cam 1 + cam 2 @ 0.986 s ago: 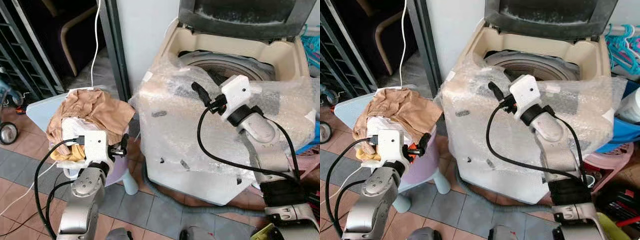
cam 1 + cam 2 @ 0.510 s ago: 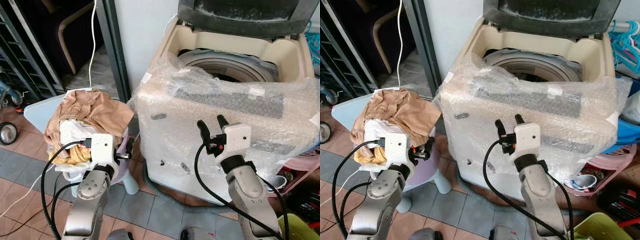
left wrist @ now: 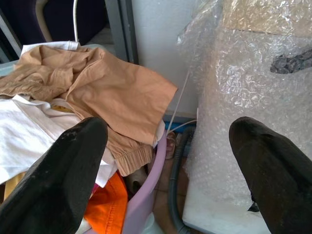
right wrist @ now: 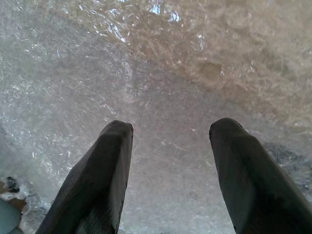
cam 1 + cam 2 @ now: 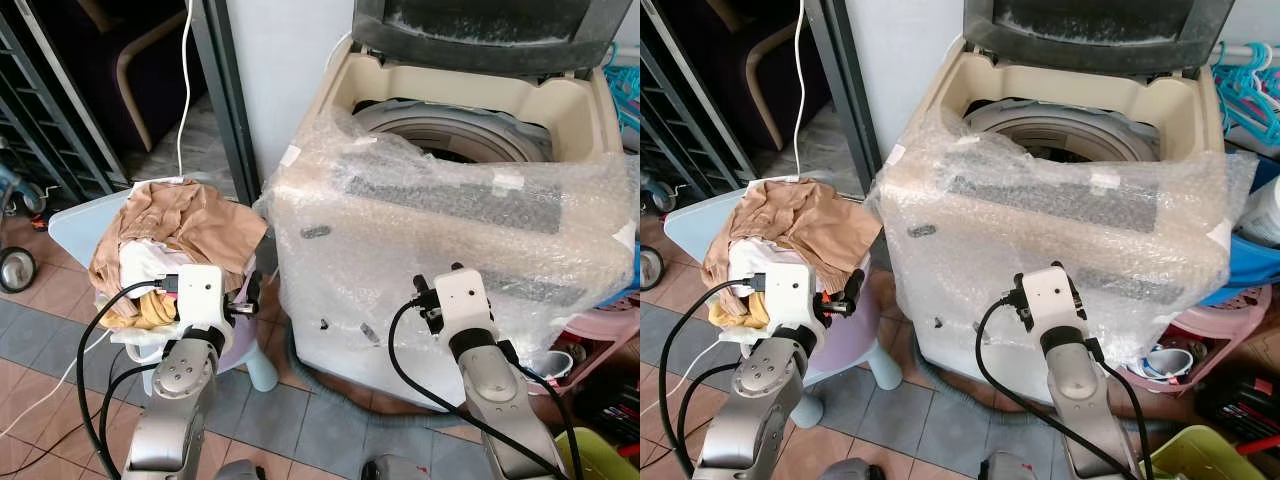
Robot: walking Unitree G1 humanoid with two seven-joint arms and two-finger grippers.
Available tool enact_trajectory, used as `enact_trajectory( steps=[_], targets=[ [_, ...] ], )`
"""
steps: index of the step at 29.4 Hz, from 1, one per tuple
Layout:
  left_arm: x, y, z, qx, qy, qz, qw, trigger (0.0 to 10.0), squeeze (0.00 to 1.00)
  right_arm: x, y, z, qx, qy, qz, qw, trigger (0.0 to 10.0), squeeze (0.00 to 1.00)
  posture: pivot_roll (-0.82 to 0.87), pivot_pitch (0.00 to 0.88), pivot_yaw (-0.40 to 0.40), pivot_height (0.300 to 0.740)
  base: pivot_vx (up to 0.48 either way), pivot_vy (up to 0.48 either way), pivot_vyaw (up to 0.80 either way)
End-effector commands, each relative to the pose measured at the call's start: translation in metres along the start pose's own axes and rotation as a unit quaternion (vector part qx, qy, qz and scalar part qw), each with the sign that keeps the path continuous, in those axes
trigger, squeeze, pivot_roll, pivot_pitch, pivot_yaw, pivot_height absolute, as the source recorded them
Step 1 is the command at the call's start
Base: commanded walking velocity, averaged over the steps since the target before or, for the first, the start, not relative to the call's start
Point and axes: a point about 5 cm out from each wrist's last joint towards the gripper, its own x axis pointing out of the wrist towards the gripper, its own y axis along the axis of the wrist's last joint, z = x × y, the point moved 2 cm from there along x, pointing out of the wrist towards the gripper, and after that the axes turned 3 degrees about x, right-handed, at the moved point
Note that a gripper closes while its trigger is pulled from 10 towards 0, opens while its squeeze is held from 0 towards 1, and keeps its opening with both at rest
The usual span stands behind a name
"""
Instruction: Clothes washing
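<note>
A boxy cream top-loading washing machine [image 5: 470, 110], lid raised and front swathed in crinkled bubble wrap [image 5: 400, 260], stands right of a lilac plastic basket [image 3: 158, 168] heaped with soft tan, white and orange clothes [image 5: 185, 225] (rumpled), while the left gripper [image 3: 168, 161] beside that heap and the right gripper [image 4: 168, 161] near the wrap both hold their fingers spread, empty.

The washing machine [image 5: 450, 110] is cream with a dark grey lid, its front wrapped in clear bubble wrap [image 5: 420, 250]. A tan garment [image 3: 102, 83] tops white and orange clothes in a lilac basket [image 3: 146, 195]. The stool [image 5: 85, 225] is pale blue, and the floor tiles [image 5: 300, 420] are grey and terracotta.
</note>
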Motion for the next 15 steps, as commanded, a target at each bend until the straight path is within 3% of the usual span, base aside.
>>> enact_trajectory(
  steps=[1, 3, 5, 7, 9, 12, 15],
  targets=[
    [-0.002, 0.001, -0.003, 0.007, 0.007, 0.005, 1.000, 10.0, 0.00, -0.004, -0.003, 0.008, 0.055, -0.020, -0.007, 0.998, 10.0, 0.00, -0.05, 0.035, 0.033, 0.740, 0.000, 0.000, 0.00],
    [-0.002, 0.000, -0.002, 0.000, 0.004, 0.006, 1.000, 10.0, 0.00, -0.004, -0.006, 0.018, 0.038, -0.056, -0.007, 0.998, 10.0, 0.00, -0.05, 0.034, 0.033, 0.740, 0.000, 0.000, 0.00],
    [-0.002, 0.002, -0.002, -0.001, 0.001, 0.012, 1.000, 10.0, 0.00, -0.003, -0.010, 0.020, 0.057, -0.065, -0.023, 0.996, 10.0, 0.00, -0.05, 0.033, 0.032, 0.740, 0.000, 0.000, 0.00],
    [-0.001, 0.004, -0.002, 0.006, 0.002, 0.022, 1.000, 10.0, 0.00, -0.001, -0.009, 0.015, 0.039, -0.059, -0.026, 0.997, 10.0, 0.00, -0.06, 0.029, 0.029, 0.740, 0.000, 0.000, 0.00],
    [0.000, 0.004, -0.004, 0.008, 0.008, 0.025, 1.000, 10.0, 0.00, -0.002, -0.003, 0.005, 0.067, -0.038, -0.015, 0.997, 10.0, 0.00, -0.06, 0.028, 0.024, 0.740, 0.000, 0.000, 0.00],
    [0.001, 0.003, -0.006, 0.005, 0.015, 0.023, 1.000, 10.0, 0.00, -0.003, 0.000, -0.002, 0.070, -0.023, -0.007, 0.997, 10.0, 0.00, -0.06, 0.027, 0.018, 0.740, 0.000, 0.000, 0.00],
    [0.001, 0.003, -0.003, 0.007, 0.004, 0.025, 1.000, 10.0, 0.00, -0.004, -0.003, -0.005, 0.081, -0.012, -0.013, 0.997, 10.0, 0.00, -0.05, 0.027, 0.018, 0.740, 0.000, 0.322, 0.00]
  ],
)
